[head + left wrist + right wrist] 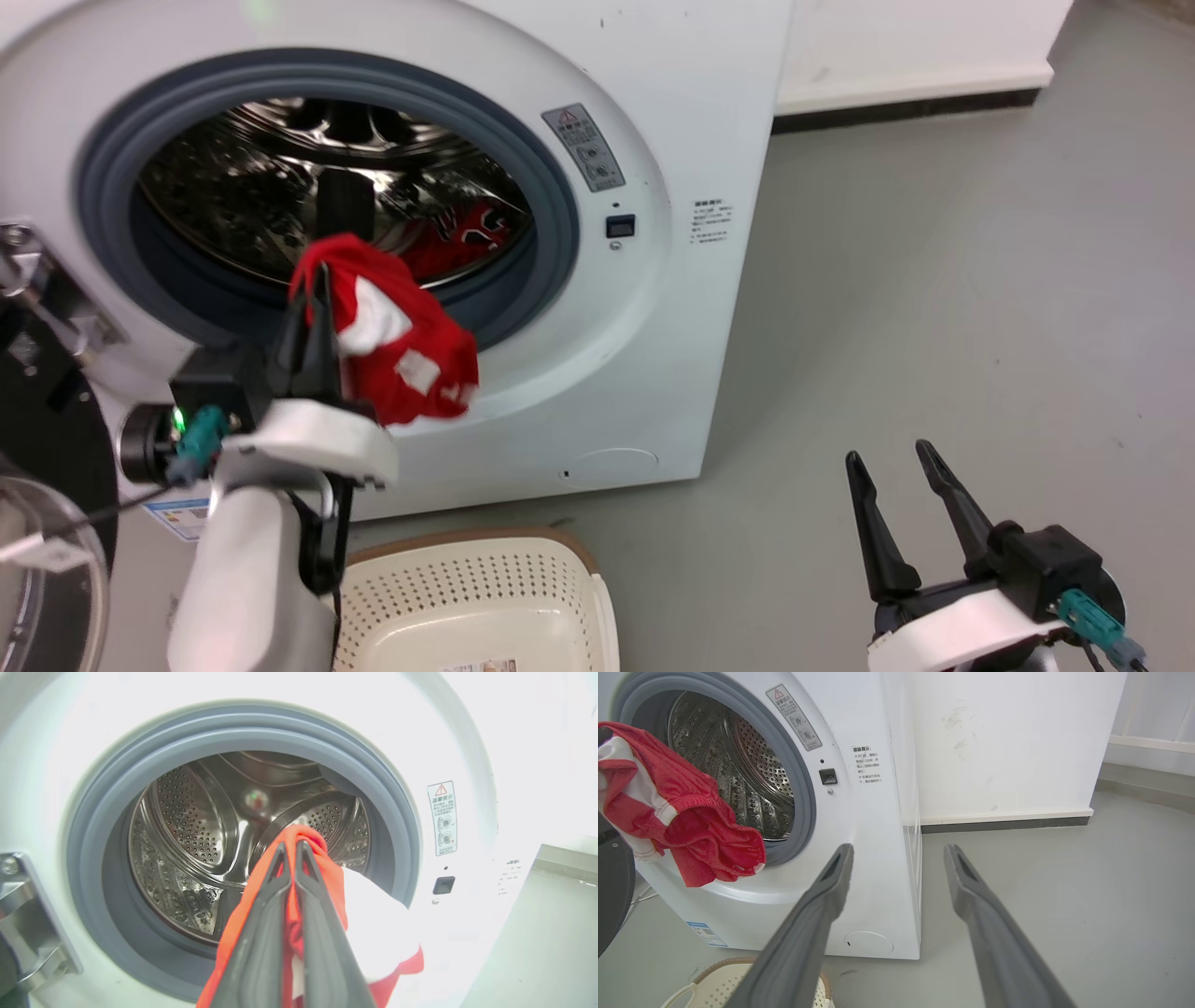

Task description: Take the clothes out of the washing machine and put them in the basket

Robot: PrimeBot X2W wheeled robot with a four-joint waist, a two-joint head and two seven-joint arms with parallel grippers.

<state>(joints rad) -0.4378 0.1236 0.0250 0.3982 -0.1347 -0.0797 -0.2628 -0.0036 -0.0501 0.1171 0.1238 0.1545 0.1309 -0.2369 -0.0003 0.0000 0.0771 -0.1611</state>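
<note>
Step in hand, by my read: pulling a garment out, with the carry to the basket about to start. The left gripper (316, 273) is pinched narrow on a red jersey (406, 350), with fabric bunched over the tips. The left wrist view agrees: the fingers are nearly touching, with red cloth wedged in the gap. The jersey hangs centre-left in the head frame, in front of the lower part of the grey porthole seal (551, 196). As far as I can tell it is outside the drum (233, 187). It drapes down and to the right of the fingers, white patches showing. The washing machine (653, 308) takes the upper left of the frame. A second jersey (462, 233) lies inside the drum, above and right of the held one, apart from the gripper tips. The basket (471, 539) is at bottom centre on the floor (934, 280), just in front of the machine and below the held jersey. No cloth is seen in the part of it in frame, just a label on the bottom. The right gripper (889, 453) is at lower right, fingers spread wide, holding nothing, well apart from the jerseys and the basket. Next move, judged: bring the left gripper down over the basket opening, keep the trailing cloth inside the rim, then release. After that, reach into the drum for the second jersey.
</note>
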